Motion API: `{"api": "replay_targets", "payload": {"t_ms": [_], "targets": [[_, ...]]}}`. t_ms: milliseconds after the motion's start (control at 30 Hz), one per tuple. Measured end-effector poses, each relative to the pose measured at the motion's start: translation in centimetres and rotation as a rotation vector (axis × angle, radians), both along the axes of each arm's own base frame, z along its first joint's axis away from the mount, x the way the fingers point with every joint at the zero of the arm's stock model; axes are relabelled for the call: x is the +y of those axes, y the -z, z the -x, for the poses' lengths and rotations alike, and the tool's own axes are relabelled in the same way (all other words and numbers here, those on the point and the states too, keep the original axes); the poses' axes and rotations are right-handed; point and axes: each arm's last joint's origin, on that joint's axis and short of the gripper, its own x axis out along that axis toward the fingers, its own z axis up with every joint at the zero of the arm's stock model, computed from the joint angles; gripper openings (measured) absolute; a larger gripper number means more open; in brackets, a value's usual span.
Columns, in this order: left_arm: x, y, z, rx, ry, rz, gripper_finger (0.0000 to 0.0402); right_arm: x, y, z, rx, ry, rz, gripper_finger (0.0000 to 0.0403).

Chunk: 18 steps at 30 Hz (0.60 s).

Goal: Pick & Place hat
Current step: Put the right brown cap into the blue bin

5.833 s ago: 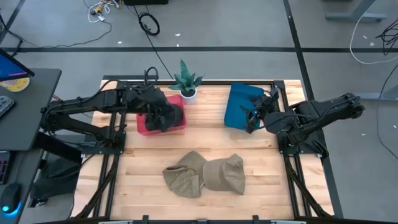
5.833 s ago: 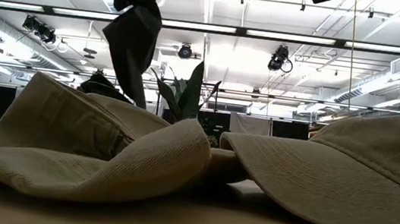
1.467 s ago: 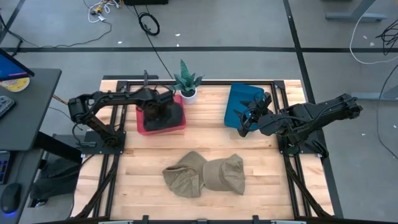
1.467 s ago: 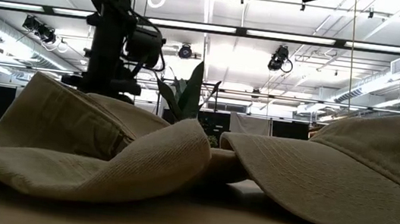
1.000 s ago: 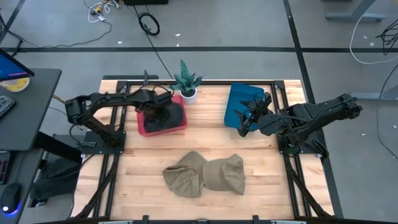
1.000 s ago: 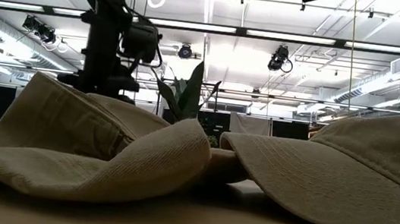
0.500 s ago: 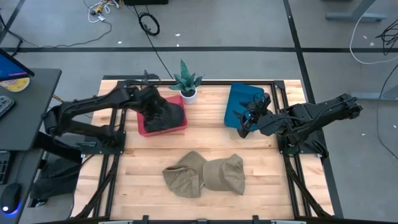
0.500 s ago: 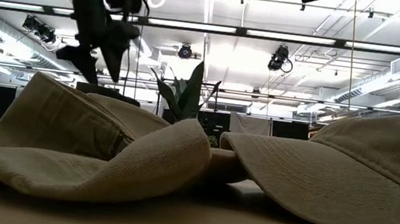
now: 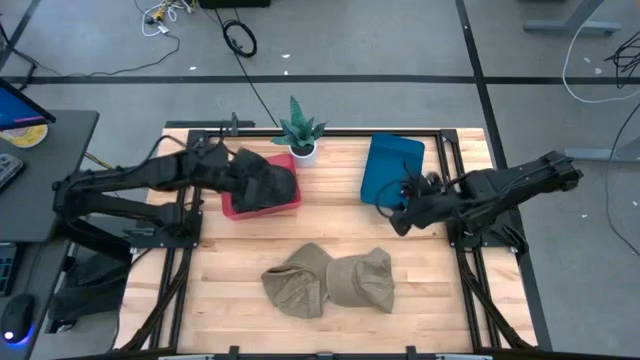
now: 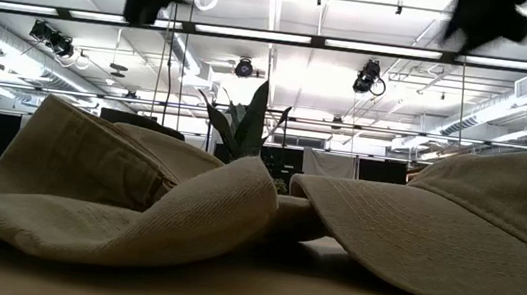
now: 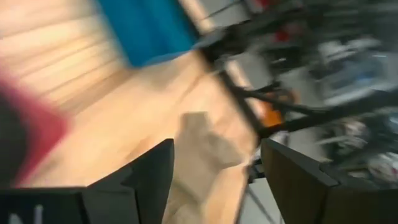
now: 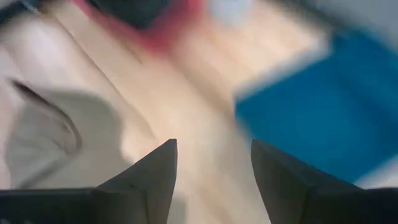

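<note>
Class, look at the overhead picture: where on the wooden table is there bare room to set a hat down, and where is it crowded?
Bare wood lies between the red bin and blue bin, and left and right of the tan hats at the front. The back edge is crowded: the plant, both bins, the left gripper over the red bin, the right gripper beside the blue one.

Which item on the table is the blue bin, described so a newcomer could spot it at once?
Start at the wooden table and go to its far edge, where a small potted plant stands. The blue bin lies right of that plant, beside the right tool. Its neighbour left of the plant is red; only this one is blue.
</note>
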Motion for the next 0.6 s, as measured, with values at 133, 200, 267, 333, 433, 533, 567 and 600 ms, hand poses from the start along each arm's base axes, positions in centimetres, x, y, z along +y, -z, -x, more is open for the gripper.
{"api": "replay_targets", "payload": {"t_ms": [133,200,267,333,433,533,567,600], "targets": [[-2.0,-1.0,-1.3,-0.133,0.049,-0.066,0.0227,0.4,4.7,1.1,0.190,0.155,-0.233,0.0208],[-2.7,-1.1,-1.9,-0.164,0.067,-0.094,0.0221,1.0,7.0,1.4,0.251,0.157,-0.322,0.0212],[-3.1,-1.1,-2.3,-0.179,0.073,-0.117,0.0217,1.8,9.0,1.3,0.253,0.138,-0.421,0.0217],[-3.4,-0.9,-2.6,-0.171,0.077,-0.123,0.0216,2.6,10.6,1.0,0.224,0.106,-0.509,0.0226],[-3.7,-0.5,-3.0,-0.151,0.081,-0.120,0.0216,3.4,12.4,0.9,0.174,0.074,-0.593,0.0244],[-4.1,-0.2,-3.4,-0.145,0.092,-0.101,0.0216,3.7,14.0,1.1,0.165,0.073,-0.637,0.0269],[-4.3,-0.1,-3.6,-0.148,0.100,-0.101,0.0216,3.8,14.4,1.2,0.166,0.061,-0.658,0.0278],[-4.6,0.0,-3.8,-0.148,0.109,-0.103,0.0217,3.9,14.8,1.2,0.167,0.044,-0.678,0.0287]]}}
